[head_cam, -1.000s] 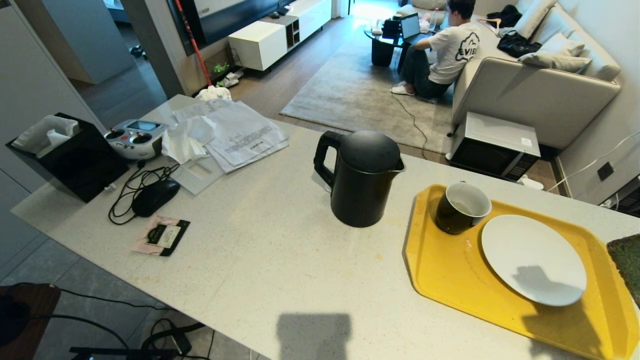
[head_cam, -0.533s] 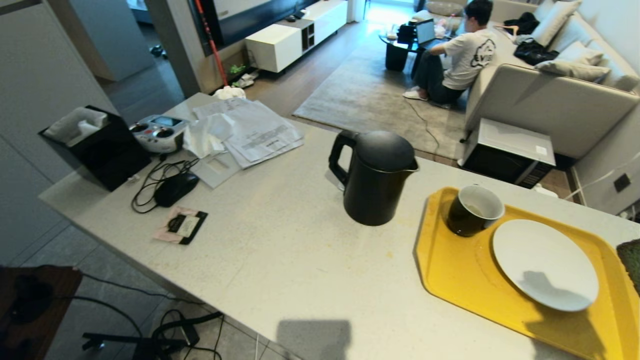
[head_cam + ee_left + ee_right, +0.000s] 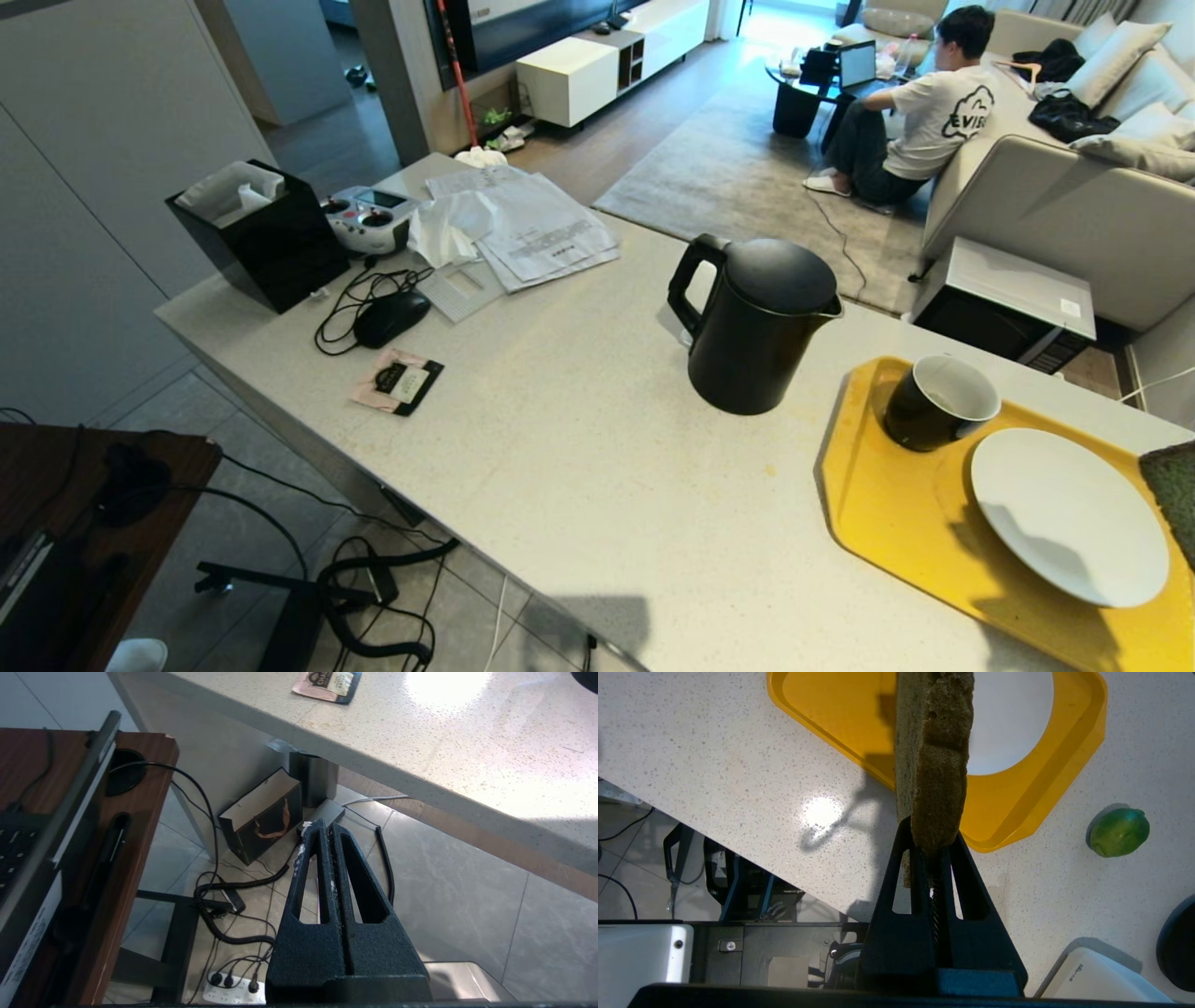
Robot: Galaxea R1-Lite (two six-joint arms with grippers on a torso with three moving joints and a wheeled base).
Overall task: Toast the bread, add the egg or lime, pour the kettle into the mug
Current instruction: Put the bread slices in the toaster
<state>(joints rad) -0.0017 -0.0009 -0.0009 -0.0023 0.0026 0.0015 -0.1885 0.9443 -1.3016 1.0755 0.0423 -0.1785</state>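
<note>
My right gripper (image 3: 931, 842) is shut on the bread (image 3: 934, 756), a thick greenish-brown slice held edge-on above the yellow tray (image 3: 1017, 812). In the head view only a corner of the bread (image 3: 1172, 485) shows at the right edge, over the tray (image 3: 887, 523). The lime (image 3: 1119, 831) lies on the counter beside the tray. The black kettle (image 3: 756, 322) stands mid-counter, left of the mug (image 3: 938, 401), which sits on the tray's far corner. The egg is out of view. My left gripper (image 3: 327, 828) hangs shut and empty over the floor beside the counter.
A white plate (image 3: 1069, 513) lies on the tray. Papers (image 3: 541, 229), a tissue box (image 3: 261, 233), a controller (image 3: 373, 215) and a mouse (image 3: 392, 317) crowd the counter's far left. A wooden desk (image 3: 70, 835) and floor cables (image 3: 224, 905) lie by the counter edge. A person (image 3: 924, 112) sits beyond.
The whole head view has swung left, so the kettle, mug and tray sit further right in the picture. Nothing on the counter has moved; the bread stays at the right edge.
</note>
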